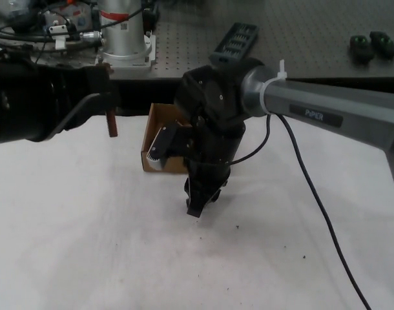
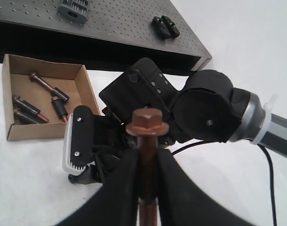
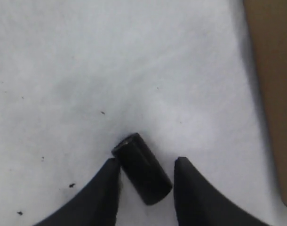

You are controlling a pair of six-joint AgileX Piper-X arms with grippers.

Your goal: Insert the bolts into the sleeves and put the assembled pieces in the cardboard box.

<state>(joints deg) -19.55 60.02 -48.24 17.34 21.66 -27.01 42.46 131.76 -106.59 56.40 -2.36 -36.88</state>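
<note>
My left gripper (image 2: 147, 157) is shut on a copper bolt (image 2: 147, 123), its hex head sticking out past the fingers. In the high view the bolt (image 1: 111, 123) hangs threaded end down, above the white cloth and left of the cardboard box (image 1: 157, 116). The box (image 2: 44, 133) holds several bolts with black sleeves on them (image 2: 53, 92). My right gripper (image 1: 198, 201) points straight down in front of the box. It is open, with a black sleeve (image 3: 141, 168) lying on the cloth between its fingers (image 3: 102, 194).
A dark perforated bench plate (image 1: 300, 32) runs along the back with a black bit case (image 1: 236, 39), two small black parts (image 1: 373, 45) and a metal post (image 1: 123, 29). The right arm's cable (image 1: 316, 200) trails over the cloth. A box wall (image 3: 271, 94) stands close to the right gripper.
</note>
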